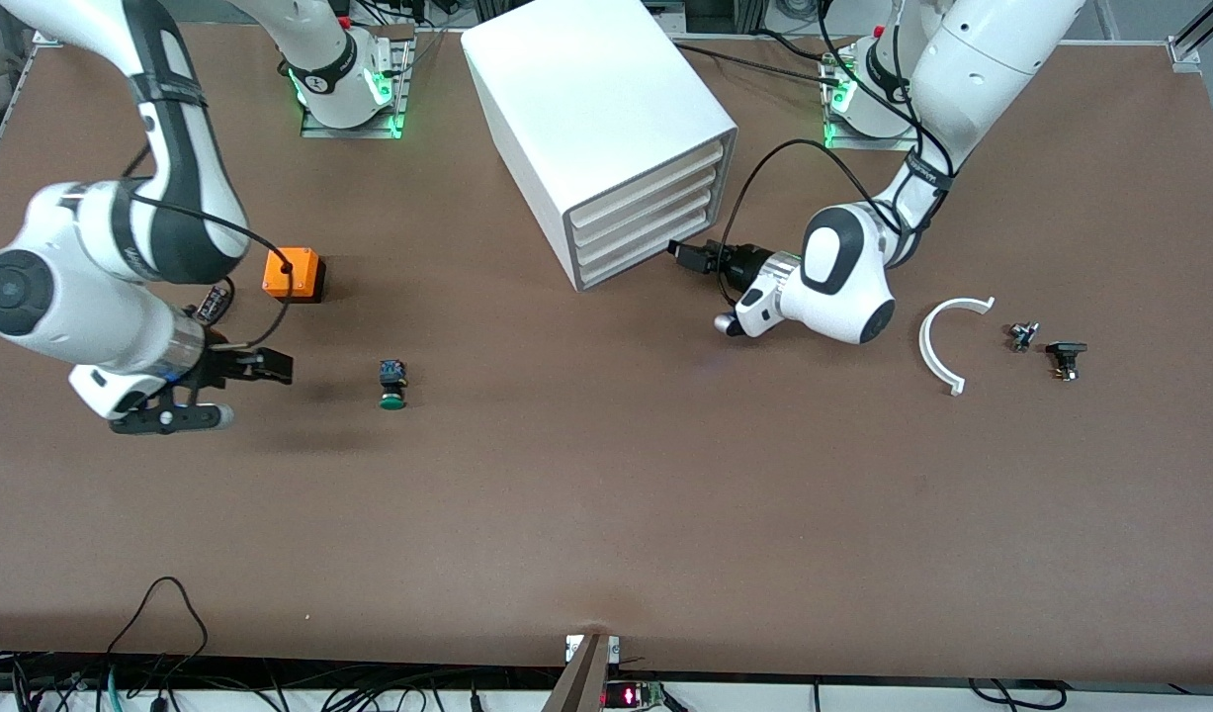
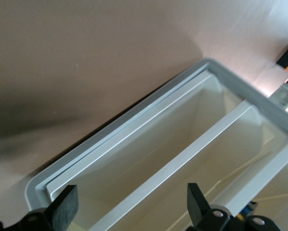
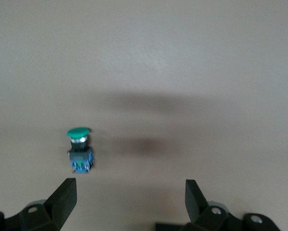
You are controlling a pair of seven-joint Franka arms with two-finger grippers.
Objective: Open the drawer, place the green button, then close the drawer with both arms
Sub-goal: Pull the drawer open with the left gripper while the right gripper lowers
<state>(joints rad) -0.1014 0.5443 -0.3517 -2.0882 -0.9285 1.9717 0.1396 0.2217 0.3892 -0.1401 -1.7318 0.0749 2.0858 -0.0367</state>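
The left gripper (image 1: 687, 255), fingers spread, is held at the drawer (image 1: 634, 249) edge; the right gripper (image 1: 270, 368), spread, near the button (image 1: 392, 384), bare table (image 1: 606, 494) between.

- Right end effector (image 3: 130, 192): I see its two black fingertips (image 3: 64, 197) spread wide apart, nothing between them.
- Button (image 3: 80, 147): lying on its side on the tabletop (image 3: 192, 62), green cap away from the fingertips, black-and-blue body toward them; apart from both fingertips.
- Tabletop: brown, with soft shadows beside the button.
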